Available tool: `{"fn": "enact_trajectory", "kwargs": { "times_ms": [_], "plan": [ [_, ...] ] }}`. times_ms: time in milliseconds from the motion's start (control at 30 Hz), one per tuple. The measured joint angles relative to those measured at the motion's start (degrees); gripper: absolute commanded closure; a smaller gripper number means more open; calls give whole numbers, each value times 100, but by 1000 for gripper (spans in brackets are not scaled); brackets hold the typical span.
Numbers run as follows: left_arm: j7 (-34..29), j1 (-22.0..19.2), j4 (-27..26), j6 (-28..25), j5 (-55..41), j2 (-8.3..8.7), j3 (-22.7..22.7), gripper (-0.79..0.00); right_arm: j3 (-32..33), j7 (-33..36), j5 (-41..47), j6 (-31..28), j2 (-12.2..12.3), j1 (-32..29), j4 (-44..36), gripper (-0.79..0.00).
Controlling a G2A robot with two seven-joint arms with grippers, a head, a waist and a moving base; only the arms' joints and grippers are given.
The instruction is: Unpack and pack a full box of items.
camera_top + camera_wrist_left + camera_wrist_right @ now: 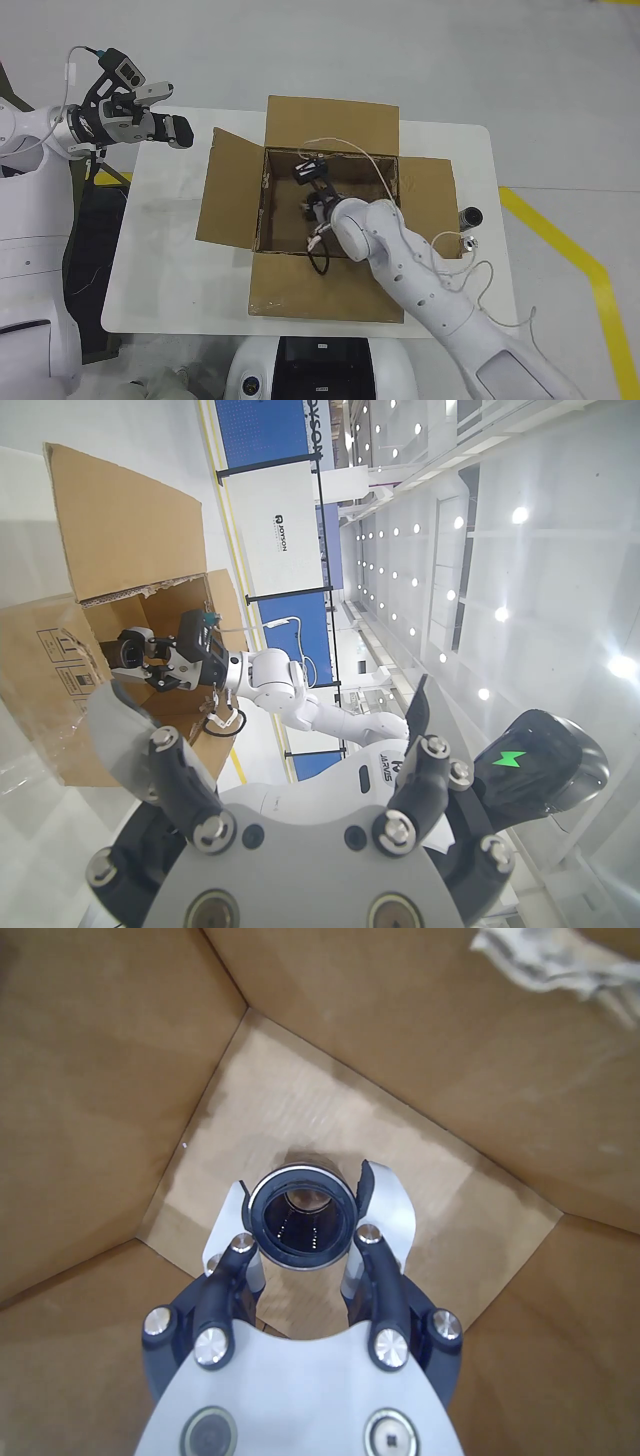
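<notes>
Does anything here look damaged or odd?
Yes: the brown cardboard box has a ragged, torn edge where a flap meets its wall. The dark metal cylinder between the right arm's fingers looks intact.

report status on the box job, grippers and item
Right gripper shut on black cylinder, inside the box. Left gripper open, empty, apart from the box. No obstruction seen.
</notes>
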Motion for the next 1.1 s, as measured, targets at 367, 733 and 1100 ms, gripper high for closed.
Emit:
{"fn": "enact_trajectory", "kwargs": {
  "times_ms": [367,733,1100],
  "plan": [
    [0,0,0,0,0,0,0,-785,633,292,-323,-85,201,-721,-1480,0],
    [0,0,0,0,0,0,0,-785,1262,621,-736,-93,376,-1532,-3032,0],
    [0,0,0,0,0,0,0,-785,1881,743,-929,21,477,-2104,-3966,0]
  ]
}}
